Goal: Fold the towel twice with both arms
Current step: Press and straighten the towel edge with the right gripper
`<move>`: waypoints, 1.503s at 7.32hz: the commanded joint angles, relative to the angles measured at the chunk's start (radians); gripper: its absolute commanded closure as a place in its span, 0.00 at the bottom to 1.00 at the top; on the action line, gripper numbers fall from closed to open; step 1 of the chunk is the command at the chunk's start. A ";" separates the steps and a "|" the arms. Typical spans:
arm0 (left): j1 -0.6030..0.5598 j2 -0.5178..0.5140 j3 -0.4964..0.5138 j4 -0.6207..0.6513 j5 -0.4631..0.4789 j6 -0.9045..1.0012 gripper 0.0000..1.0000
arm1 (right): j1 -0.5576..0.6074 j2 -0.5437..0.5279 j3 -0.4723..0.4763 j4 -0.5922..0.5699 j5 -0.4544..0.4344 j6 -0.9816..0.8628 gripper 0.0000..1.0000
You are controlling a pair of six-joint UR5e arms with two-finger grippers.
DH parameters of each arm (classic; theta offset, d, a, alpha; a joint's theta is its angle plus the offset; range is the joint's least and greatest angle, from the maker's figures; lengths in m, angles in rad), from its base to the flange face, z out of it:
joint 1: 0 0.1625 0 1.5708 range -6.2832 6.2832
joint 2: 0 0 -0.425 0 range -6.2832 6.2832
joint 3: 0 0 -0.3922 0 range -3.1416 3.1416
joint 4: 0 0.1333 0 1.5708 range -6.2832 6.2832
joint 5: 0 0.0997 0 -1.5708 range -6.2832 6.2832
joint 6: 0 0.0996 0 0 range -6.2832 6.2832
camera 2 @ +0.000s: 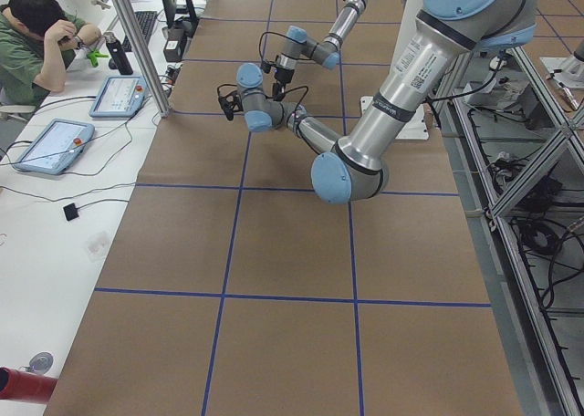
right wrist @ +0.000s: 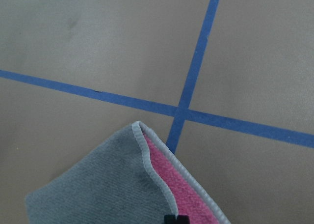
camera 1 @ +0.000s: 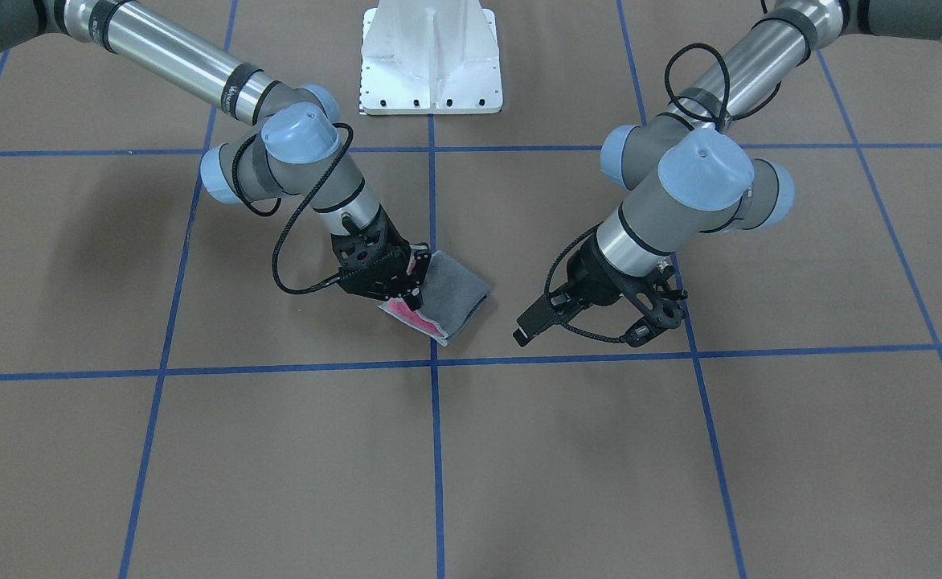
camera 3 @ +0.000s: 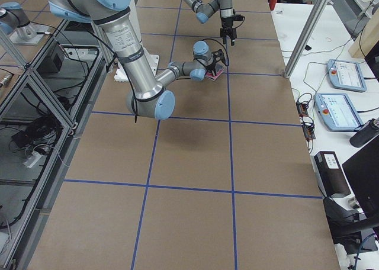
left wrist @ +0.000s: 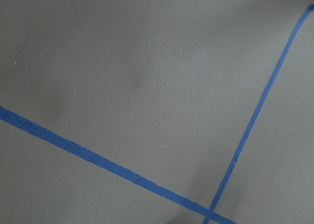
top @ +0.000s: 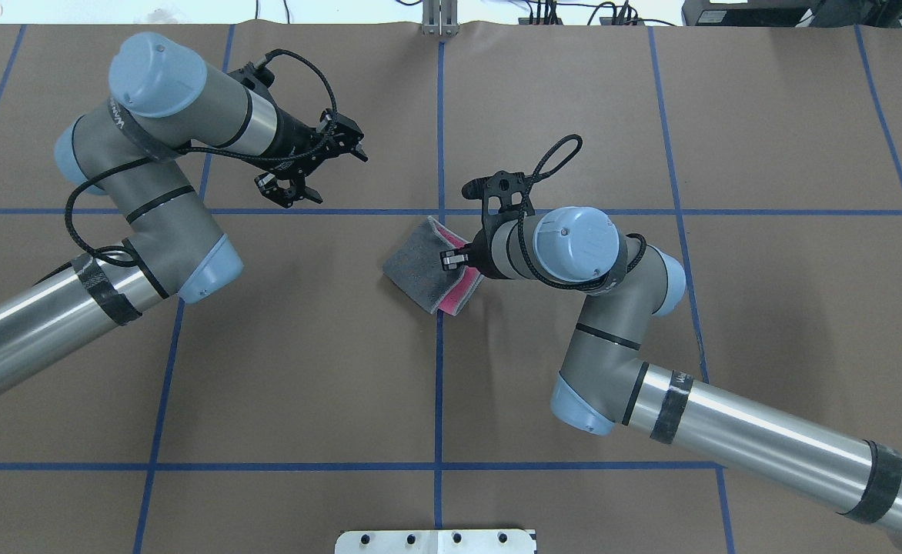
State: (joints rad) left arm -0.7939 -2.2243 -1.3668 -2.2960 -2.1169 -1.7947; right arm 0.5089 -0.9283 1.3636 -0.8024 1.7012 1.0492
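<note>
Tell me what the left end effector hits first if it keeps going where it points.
Likely the left end effector meets bare table near the blue tape crossing; the towel lies off to its side.

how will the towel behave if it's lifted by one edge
Likely floppy: the towel is soft terry, folded over with pink showing at the edge, so the loose layers would probably sag and fall open below the right hand. Probably light, since it lies thin. Pushed, it may bunch rather than slide.
</note>
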 commanded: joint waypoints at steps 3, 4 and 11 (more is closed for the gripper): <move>0.001 -0.003 0.000 0.001 0.000 -0.002 0.00 | 0.029 0.000 0.009 0.000 0.008 0.000 1.00; 0.002 -0.003 0.000 0.003 0.000 -0.003 0.00 | 0.039 -0.003 0.008 -0.001 0.009 0.000 1.00; 0.005 -0.008 0.001 0.001 0.003 -0.012 0.00 | 0.045 -0.026 0.015 0.000 0.058 -0.002 1.00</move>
State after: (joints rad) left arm -0.7886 -2.2322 -1.3663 -2.2942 -2.1138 -1.8063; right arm 0.5514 -0.9512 1.3769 -0.8024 1.7344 1.0489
